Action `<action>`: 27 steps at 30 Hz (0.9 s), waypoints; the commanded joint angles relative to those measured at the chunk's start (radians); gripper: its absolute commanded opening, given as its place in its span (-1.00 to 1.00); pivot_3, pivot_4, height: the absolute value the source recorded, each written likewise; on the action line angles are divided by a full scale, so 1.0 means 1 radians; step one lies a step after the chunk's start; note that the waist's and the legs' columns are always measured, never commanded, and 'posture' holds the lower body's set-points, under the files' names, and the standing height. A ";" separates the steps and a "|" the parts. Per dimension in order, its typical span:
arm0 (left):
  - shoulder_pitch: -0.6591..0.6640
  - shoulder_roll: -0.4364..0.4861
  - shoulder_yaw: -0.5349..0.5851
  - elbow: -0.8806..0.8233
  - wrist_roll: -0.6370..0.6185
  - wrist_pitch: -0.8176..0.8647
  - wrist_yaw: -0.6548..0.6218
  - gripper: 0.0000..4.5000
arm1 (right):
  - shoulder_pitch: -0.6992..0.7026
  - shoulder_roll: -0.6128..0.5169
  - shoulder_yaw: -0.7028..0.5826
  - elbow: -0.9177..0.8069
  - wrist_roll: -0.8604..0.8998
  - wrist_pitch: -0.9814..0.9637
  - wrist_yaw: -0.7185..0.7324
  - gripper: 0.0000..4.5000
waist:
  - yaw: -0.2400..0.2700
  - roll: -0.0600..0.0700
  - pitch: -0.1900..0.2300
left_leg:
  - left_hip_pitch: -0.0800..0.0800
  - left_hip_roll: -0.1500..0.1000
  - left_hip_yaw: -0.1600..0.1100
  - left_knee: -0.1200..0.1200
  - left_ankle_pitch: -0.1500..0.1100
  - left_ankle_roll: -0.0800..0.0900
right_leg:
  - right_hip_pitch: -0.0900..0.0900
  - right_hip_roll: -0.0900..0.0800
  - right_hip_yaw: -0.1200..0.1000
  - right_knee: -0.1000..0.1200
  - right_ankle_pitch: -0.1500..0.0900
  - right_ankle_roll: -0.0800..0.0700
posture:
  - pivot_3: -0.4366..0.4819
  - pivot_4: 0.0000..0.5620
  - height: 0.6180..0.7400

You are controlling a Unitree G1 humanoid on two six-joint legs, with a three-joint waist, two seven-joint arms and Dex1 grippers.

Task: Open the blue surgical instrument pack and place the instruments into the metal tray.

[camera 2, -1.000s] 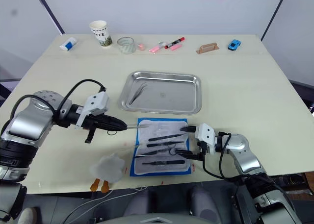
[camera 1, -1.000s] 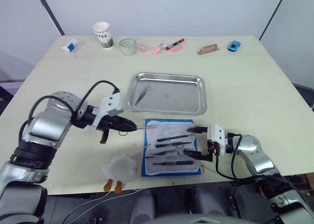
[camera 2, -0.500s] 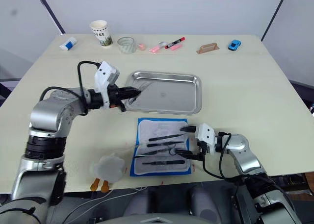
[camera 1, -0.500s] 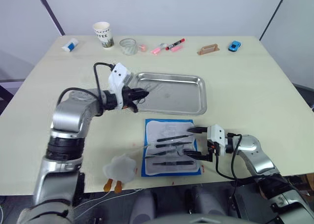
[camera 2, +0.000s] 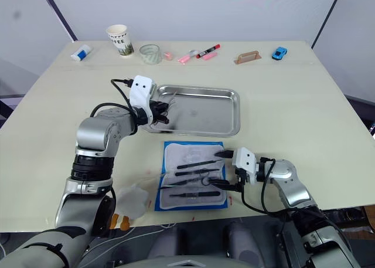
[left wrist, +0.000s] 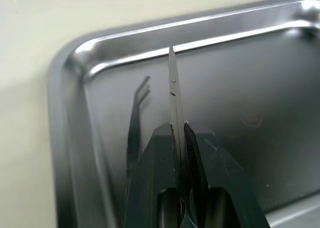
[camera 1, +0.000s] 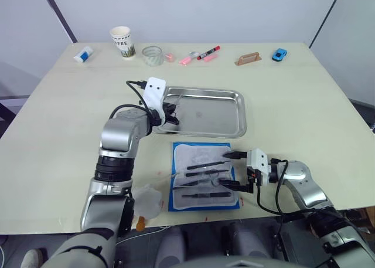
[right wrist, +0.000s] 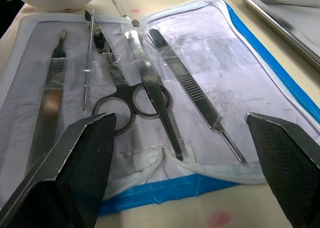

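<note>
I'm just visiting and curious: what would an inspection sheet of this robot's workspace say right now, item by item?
Surface: pale yellow table.
Job's things: blue surgical instrument pack lies open at the near edge, instruments in it; metal tray beyond it holds tweezers.
Clutter: along the far edge a paper cup, glass jar, pink and red markers, blue toy car, small white tube; a white wad near the pack.
Grippers: left gripper shut on a slim instrument over the tray's left end; right gripper open at the pack's right edge.
Cables: black leads on both forearms.
Surroundings: grey-white walls behind.
</note>
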 commanded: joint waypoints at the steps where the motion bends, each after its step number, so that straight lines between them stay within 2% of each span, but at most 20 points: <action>1: -0.032 -0.014 -0.010 0.027 0.014 -0.023 0.012 -0.97 | 0.042 -0.005 0.061 0.135 -0.118 0.041 -0.050 1.00 | 0.000 0.000 0.000 | 0.000 0.000 0.000 0.000 0.000 0.000 | 0.000 0.000 0.000 0.000 0.000 0.000 | -0.05 -0.47 0.96; 11: -0.046 -0.061 -0.021 0.102 0.035 -0.051 0.030 -0.97 | 0.046 -0.003 0.061 0.127 -0.119 0.043 -0.057 1.00 | 0.000 0.000 0.000 | 0.000 0.000 0.000 0.000 0.000 0.000 | 0.000 0.000 0.000 0.000 0.000 0.000 | -0.05 -0.47 0.96; 22: -0.033 -0.052 -0.016 0.098 0.043 -0.055 0.035 -0.97 | 0.054 -0.006 0.060 0.119 -0.117 0.048 -0.058 1.00 | 0.000 0.000 0.000 | 0.000 0.000 0.000 0.000 0.000 0.000 | 0.000 0.000 0.000 0.000 0.000 0.000 | -0.05 -0.47 0.96; 25: -0.033 -0.051 -0.018 0.098 0.043 -0.056 0.034 -0.48 | 0.050 -0.004 0.060 0.122 -0.116 0.047 -0.058 1.00 | 0.000 0.000 0.000 | 0.000 0.000 0.000 0.000 0.000 0.000 | 0.000 0.000 0.000 0.000 0.000 0.000 | -0.05 -0.47 0.96; 26: -0.032 -0.050 -0.019 0.097 0.046 -0.059 0.036 -0.18 | 0.048 -0.004 0.060 0.123 -0.117 0.047 -0.058 1.00 | 0.000 0.000 0.000 | 0.000 0.000 0.000 0.000 0.000 0.000 | 0.000 0.000 0.000 0.000 0.000 0.000 | -0.05 -0.47 0.96; 27: -0.031 -0.050 -0.019 0.097 0.048 -0.060 0.038 -0.04 | 0.048 -0.004 0.060 0.123 -0.117 0.047 -0.057 1.00 | 0.000 0.000 0.000 | 0.000 0.000 0.000 0.000 0.000 0.000 | 0.000 0.000 0.000 0.000 0.000 0.000 | -0.05 -0.47 0.96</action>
